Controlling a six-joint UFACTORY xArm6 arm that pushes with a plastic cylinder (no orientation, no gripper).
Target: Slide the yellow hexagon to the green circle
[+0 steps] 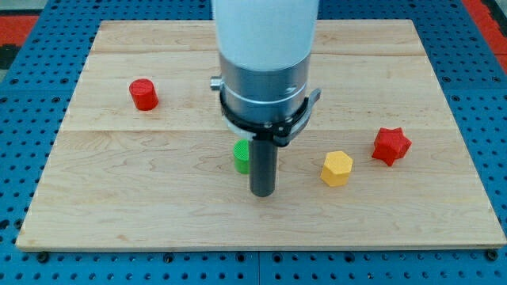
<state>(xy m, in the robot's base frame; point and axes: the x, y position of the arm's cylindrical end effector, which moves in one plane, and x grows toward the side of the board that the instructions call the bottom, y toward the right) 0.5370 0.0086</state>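
From my far-off seat, the nearest thing I see is the front edge of the pale wooden worktop (158,229), which lies on a blue board full of little holes (24,261).

A bit further back is my tip (262,193), the low end of the straight dark rod. It rests on the wood near the middle. There is no gripper on this arm, just the rod, so nothing opens or shuts and nothing is held.

The small yellow hexagon block (337,168) sits to the view's right of my tip, near it but not touching. A gap of bare wood shows between them.

The green block (242,156) is just beside the rod, on the view's left. The rod hides part of it, so I cannot tell its full shape, or if the two touch. The yellow hexagon and the green block are apart, with the rod between them.

The red star-like block (391,146) sits just past the yellow one, toward the view's right.

Further back, at the view's left, is a red round block (144,94), well apart from the rest.

The big white and grey arm (265,55) is cut off by the view's top and hides the wood behind it.
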